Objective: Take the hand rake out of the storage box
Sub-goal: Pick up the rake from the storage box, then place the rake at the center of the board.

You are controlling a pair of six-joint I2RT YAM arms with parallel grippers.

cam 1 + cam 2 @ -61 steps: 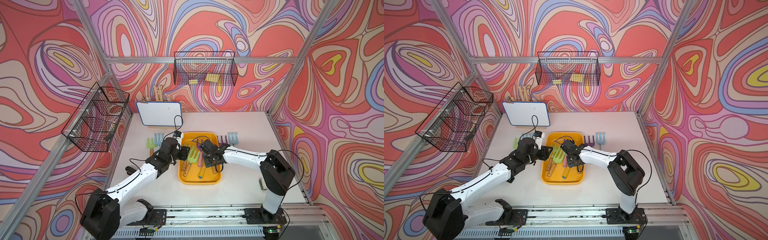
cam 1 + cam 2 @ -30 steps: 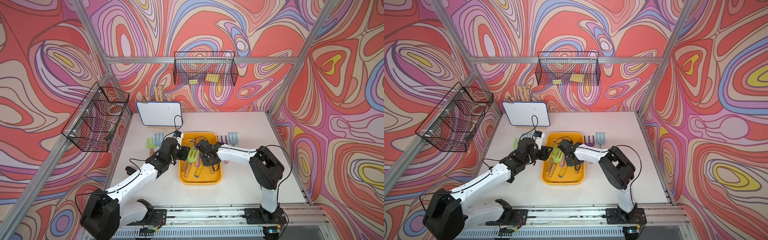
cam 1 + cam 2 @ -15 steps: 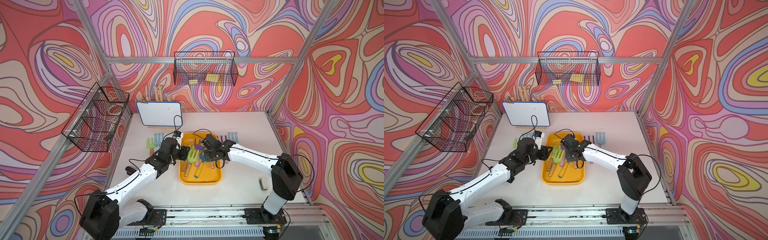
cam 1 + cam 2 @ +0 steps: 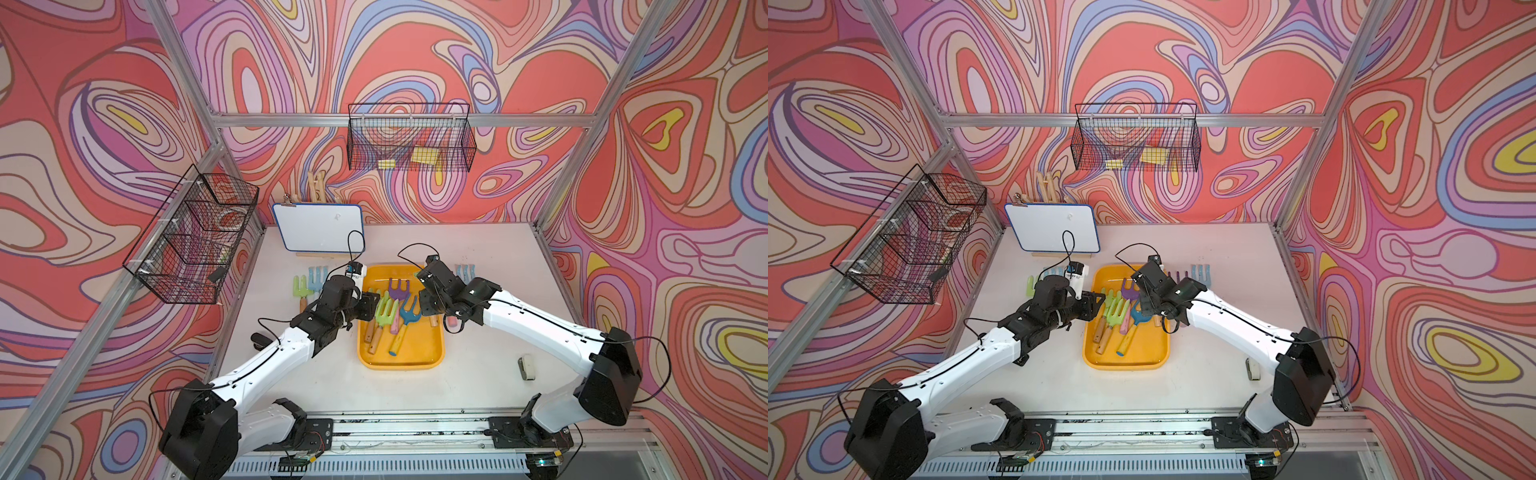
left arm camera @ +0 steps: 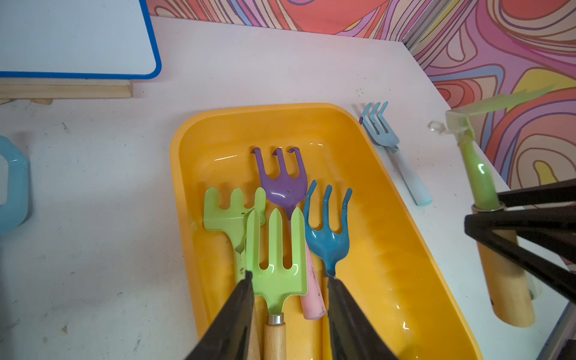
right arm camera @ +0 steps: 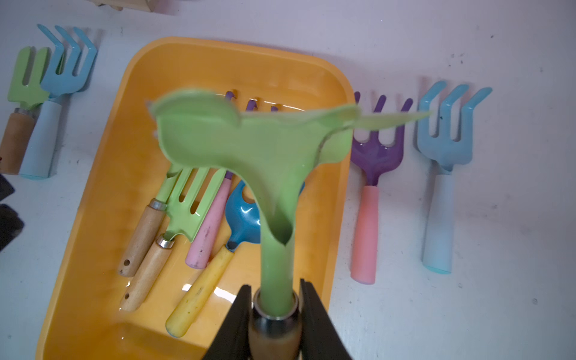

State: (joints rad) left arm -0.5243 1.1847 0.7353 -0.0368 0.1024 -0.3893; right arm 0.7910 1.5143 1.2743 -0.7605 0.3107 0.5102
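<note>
The hand rake [image 6: 249, 140] now in play is a green one with a wooden handle. It hangs in the air, head up and tilted, roughly over the storage box's [image 6: 218, 59] rim on the right arm's side, touching nothing else. The right end effector [image 6: 276, 290] is clamped on it at the metal collar where neck meets handle.

So the lift looks done. What is left for this rake, as I judge it, is to carry it clear of the rim and set it on the table [image 6: 467, 311].

Four rakes lie inside the box: two green rakes [image 6: 190, 193] with wooden handles, a purple-headed rake [image 5: 280, 184] with a pink handle, and a blue rake [image 5: 327, 230] with a yellow handle, all overlapping.

The left end effector [image 5: 288, 277] hovers well above that pile. Its jaws are partly apart and appear to grip nothing.

Four rakes lie outside the box. A purple rake [image 6: 374, 162] and a light blue rake [image 6: 445, 146] lie beside one long wall, and a small green rake [image 6: 26, 81] and another light blue one [image 6: 67, 68] beside the other.
</note>
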